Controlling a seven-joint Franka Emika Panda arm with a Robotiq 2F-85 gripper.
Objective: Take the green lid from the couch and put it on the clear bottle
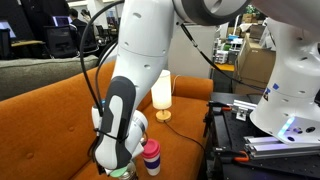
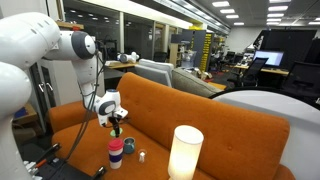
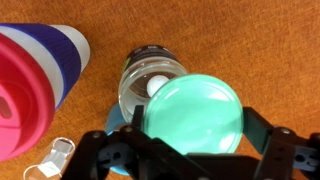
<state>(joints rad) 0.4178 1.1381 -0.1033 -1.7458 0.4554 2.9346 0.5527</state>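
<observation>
While the gripper point(image 3: 196, 140) clamps the green lid point(image 3: 193, 112) between its fingers, the lid hangs partly over the mouth of the clear bottle point(image 3: 148, 85), which stands on the couch point(image 3: 240, 35) just beside the pink bottle point(image 3: 35, 85)

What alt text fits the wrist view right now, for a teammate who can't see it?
The gripper holds the green lid over the clear bottle, overlapping its open mouth but offset to one side. A pink bottle stands to the left on the orange couch, with a small ring-shaped piece beside it.
</observation>
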